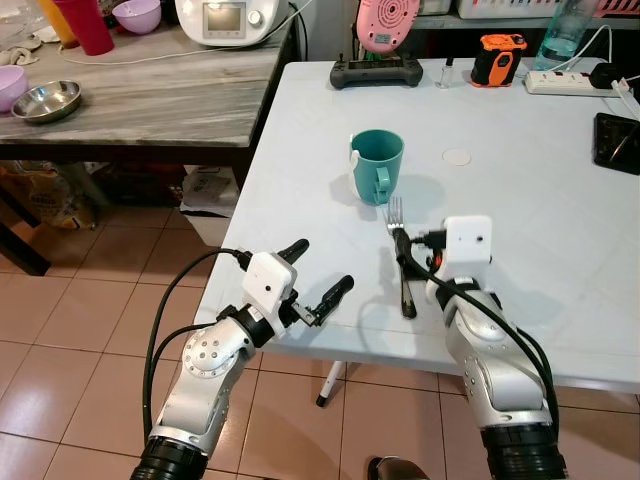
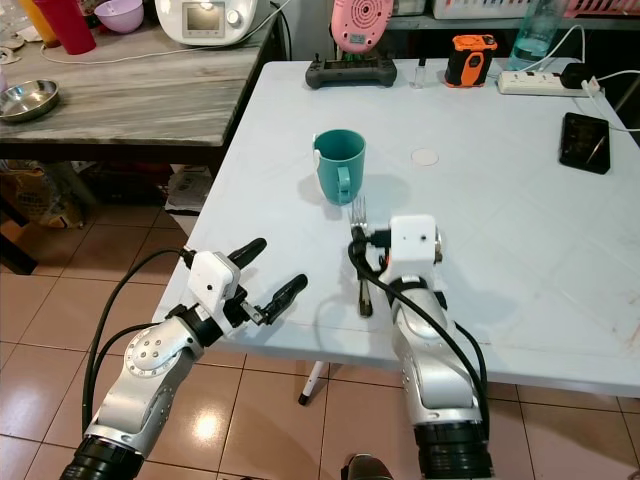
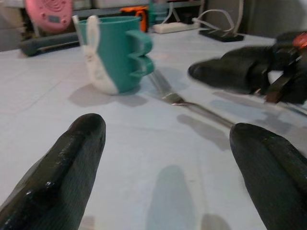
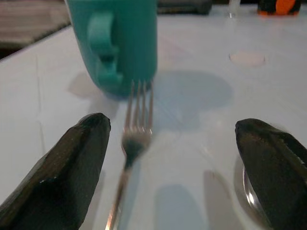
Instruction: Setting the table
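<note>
Both silver arms are rising from the bottom edge of the head views, and the left gripper is hanging at the lower left of centre, above the white surface near its left edge, with its jaws spread and holding nothing. At lower centre the right gripper is reaching over the surface with its wrist block above the handle of a fork; in the right wrist view its jaws are standing wide apart, the fork is lying flat between them, nearer one finger than the other, and nothing is being pinched. At the edge of that view, by the other finger, something rounded and shiny is showing, but it is too blurred to name. The fork is resting on the surface with its tines pointing toward the teal mug, which is standing upright in the middle of the frame, its handle facing the robot; the tines are sitting just short of the mug's base, near it but not touching. As a setting, this is looking only partly done: a mug and a fork are laid close together, while no plate is appearing at this place. Along the top edge, a controller, an orange device and a power strip are sitting well away from the setting.
</note>
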### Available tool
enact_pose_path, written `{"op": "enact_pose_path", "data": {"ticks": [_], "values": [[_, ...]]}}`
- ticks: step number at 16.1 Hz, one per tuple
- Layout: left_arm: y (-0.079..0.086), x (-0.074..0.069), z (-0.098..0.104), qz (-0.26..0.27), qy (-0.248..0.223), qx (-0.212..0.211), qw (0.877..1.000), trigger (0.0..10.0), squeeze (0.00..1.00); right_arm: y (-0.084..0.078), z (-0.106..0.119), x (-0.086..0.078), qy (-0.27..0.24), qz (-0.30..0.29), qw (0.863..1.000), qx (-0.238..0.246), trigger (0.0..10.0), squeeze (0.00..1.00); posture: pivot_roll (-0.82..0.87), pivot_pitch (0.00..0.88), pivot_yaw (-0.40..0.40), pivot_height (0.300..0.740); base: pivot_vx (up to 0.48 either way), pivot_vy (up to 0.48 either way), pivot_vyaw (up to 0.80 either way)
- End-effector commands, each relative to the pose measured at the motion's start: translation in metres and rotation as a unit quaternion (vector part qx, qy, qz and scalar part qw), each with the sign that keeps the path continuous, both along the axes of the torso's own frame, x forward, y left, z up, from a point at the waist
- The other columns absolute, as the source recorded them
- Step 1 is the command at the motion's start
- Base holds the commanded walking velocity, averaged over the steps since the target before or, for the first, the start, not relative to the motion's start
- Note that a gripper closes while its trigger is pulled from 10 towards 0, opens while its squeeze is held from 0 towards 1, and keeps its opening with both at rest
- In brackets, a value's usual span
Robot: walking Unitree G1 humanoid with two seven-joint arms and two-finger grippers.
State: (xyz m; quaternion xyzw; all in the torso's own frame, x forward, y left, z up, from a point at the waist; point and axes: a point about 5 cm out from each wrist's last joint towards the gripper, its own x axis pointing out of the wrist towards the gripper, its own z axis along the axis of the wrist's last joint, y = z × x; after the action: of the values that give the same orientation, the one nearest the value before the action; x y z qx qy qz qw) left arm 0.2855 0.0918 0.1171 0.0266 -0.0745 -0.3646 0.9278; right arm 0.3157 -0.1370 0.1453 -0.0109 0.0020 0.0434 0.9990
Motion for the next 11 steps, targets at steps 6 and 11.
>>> {"op": "enact_pose_path", "data": {"ticks": [6,11], "values": [[0.015,0.010,-0.004,0.092,-0.002,0.026,0.995,10.0,0.00,-0.003,0.028,-0.013,-0.133,0.006,0.989,-0.063,10.0,0.00,-0.28,0.137,0.074,0.740,0.000,0.000,0.00],[0.012,0.010,-0.006,0.086,0.001,0.027,0.996,10.0,0.00,-0.013,0.023,-0.026,-0.160,-0.028,0.980,-0.118,10.0,1.00,-0.29,0.137,0.080,0.740,0.000,0.000,0.00]]}}
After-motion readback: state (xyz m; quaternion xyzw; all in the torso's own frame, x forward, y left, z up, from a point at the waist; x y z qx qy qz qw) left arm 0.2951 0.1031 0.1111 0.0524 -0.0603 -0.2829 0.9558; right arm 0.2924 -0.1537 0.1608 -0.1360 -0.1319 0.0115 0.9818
